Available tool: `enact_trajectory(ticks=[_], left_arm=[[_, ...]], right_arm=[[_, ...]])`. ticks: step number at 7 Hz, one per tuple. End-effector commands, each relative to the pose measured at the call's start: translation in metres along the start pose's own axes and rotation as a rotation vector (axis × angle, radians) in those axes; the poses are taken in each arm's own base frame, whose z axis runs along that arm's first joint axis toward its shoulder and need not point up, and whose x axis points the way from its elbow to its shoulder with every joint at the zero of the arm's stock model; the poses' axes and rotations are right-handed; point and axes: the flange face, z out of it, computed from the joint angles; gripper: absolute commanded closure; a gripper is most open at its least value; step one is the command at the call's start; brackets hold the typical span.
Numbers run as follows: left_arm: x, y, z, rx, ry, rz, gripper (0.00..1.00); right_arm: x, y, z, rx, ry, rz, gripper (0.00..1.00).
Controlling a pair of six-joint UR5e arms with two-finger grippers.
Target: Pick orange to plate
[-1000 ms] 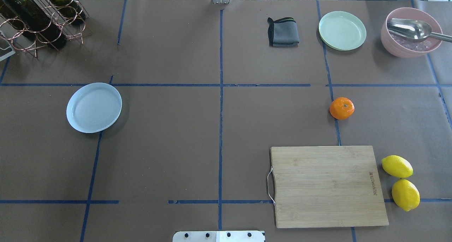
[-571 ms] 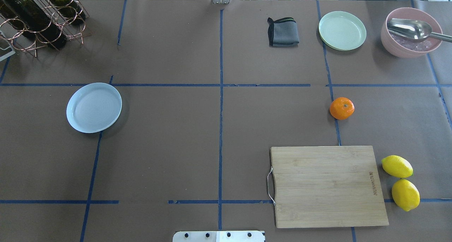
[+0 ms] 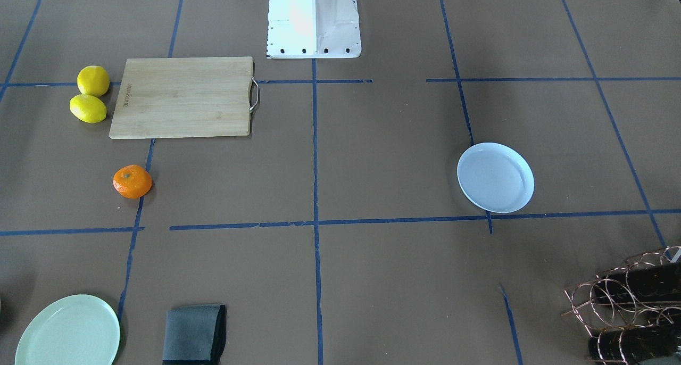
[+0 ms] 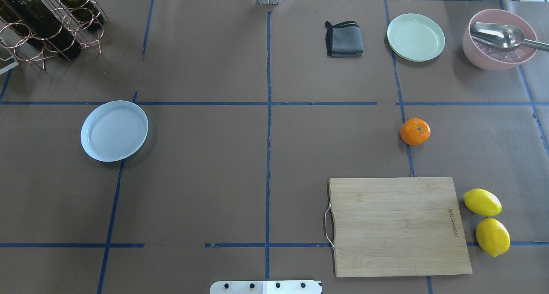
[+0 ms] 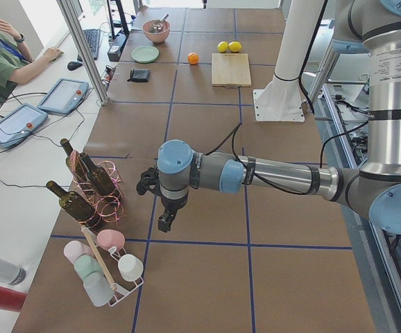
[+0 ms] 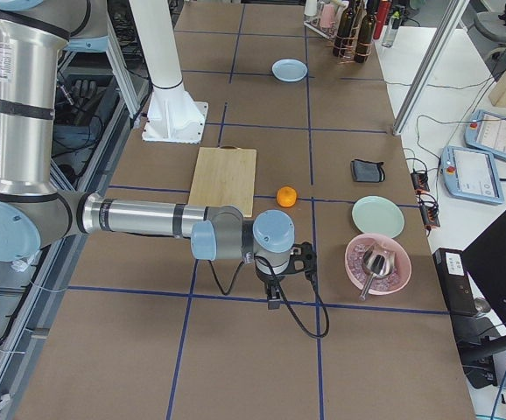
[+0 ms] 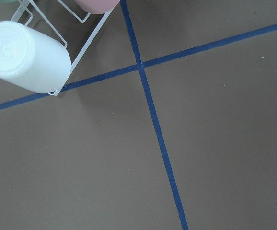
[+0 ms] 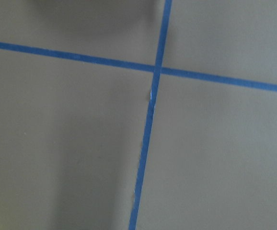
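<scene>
The orange (image 4: 415, 131) lies alone on the brown table, right of centre in the overhead view, just beyond the cutting board; it also shows as the orange (image 3: 132, 181) in the front view. The pale bluish-white plate (image 4: 114, 130) sits bare on the left half, far from the fruit. Neither gripper appears in the overhead or front views. My left gripper (image 5: 166, 220) hangs over the table end beside the bottle rack, and my right gripper (image 6: 273, 299) hangs over the opposite end near the pink bowl. I cannot tell whether either is open or shut.
A wooden cutting board (image 4: 399, 225) with two lemons (image 4: 482, 202) beside it lies at the front right. At the back right stand a mint-green plate (image 4: 415, 37), a pink bowl (image 4: 499, 58) with a spoon and a folded grey cloth (image 4: 344, 39). A wine rack (image 4: 47, 19) fills the back left corner.
</scene>
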Motion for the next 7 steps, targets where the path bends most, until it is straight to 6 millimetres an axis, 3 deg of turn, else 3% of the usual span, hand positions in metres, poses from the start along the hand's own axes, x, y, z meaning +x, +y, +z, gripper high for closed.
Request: enact_trajectory(ticks=[1,2,3,4,5,7], left_arm=[[0.021,-0.049,-0.034,0.230,-0.056,0.215,0.00],[0.030,-0.058,-0.042,0.330,-0.074,0.317,0.00],[0.028,-0.055,-0.031,0.381,-0.074,0.359,0.00],[0.037,-0.058,-0.017,0.394,-0.035,0.288,0.00],[0.071,-0.062,0.009,0.410,0.028,0.272,0.00],[0.124,-0.063,0.069,0.312,0.135,0.031,0.00]], right_arm=[[-0.022,-0.015,-0.022,0.098,0.002,-0.082,0.00],[-0.024,-0.015,-0.023,0.115,0.002,-0.101,0.00],[-0.030,-0.018,-0.025,0.119,-0.007,-0.110,0.00],[-0.032,-0.019,-0.027,0.122,-0.010,-0.105,0.00],[-0.031,-0.018,-0.026,0.120,-0.011,-0.100,0.00],[-0.029,-0.015,-0.024,0.116,-0.011,-0.095,0.00]])
